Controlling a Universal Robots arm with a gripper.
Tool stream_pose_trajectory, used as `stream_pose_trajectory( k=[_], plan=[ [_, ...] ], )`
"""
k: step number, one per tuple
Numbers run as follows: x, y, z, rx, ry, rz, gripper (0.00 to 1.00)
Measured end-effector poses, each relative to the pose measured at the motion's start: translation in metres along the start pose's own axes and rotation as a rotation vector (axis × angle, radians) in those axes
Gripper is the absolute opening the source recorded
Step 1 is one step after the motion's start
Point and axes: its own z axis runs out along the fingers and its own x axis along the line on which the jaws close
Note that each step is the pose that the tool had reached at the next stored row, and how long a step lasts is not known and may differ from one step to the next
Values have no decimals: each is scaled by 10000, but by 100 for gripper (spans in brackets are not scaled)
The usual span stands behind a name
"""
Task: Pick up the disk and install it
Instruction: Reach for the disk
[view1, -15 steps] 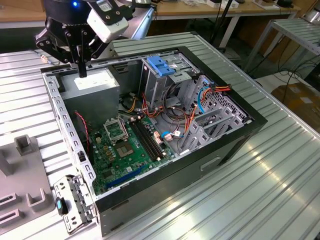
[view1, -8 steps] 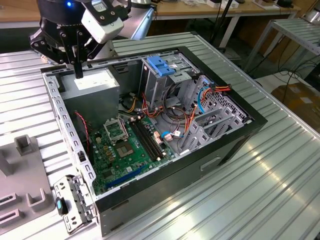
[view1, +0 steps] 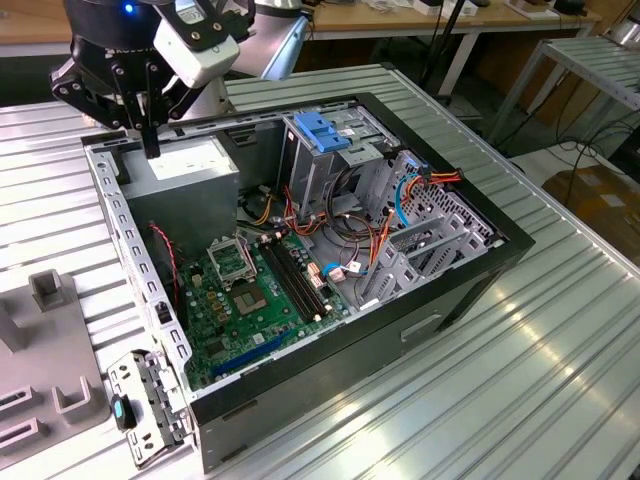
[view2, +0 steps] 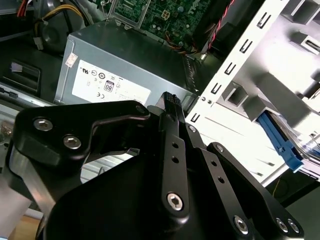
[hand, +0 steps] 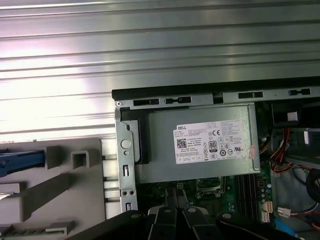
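Note:
The disk lies on a grey fixture (hand: 60, 185) beside the open computer case. Its blue side rail (hand: 20, 157) shows in the first wrist view. In the second wrist view the disk (view2: 279, 142) is a blue rail with a silver edge. My gripper (view1: 150, 148) hangs above the case's back corner in the exterior view, over the power supply (view1: 185, 165). Its black fingers (view2: 171, 100) stand together, shut with nothing between them. The gripper is apart from the disk, with the case wall between the two.
The open case (view1: 480, 250) holds a green motherboard (view1: 250, 290), orange and blue cables, and a tall metal cage with a blue latch (view1: 322, 132). A loose metal bracket (view1: 150, 400) lies at the case's front corner. The ribbed metal table (view1: 520, 380) extends all around.

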Motion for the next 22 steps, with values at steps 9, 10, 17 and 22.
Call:
stream_pose_trajectory(
  k=[9,10,17,22],
  plan=[
    [76,-6,-2,0,0,0,11],
    [90,-7,-3,1,1,-1,11],
    [144,-11,-4,1,1,0,11],
    [183,-14,-5,0,0,0,11]
  ],
)
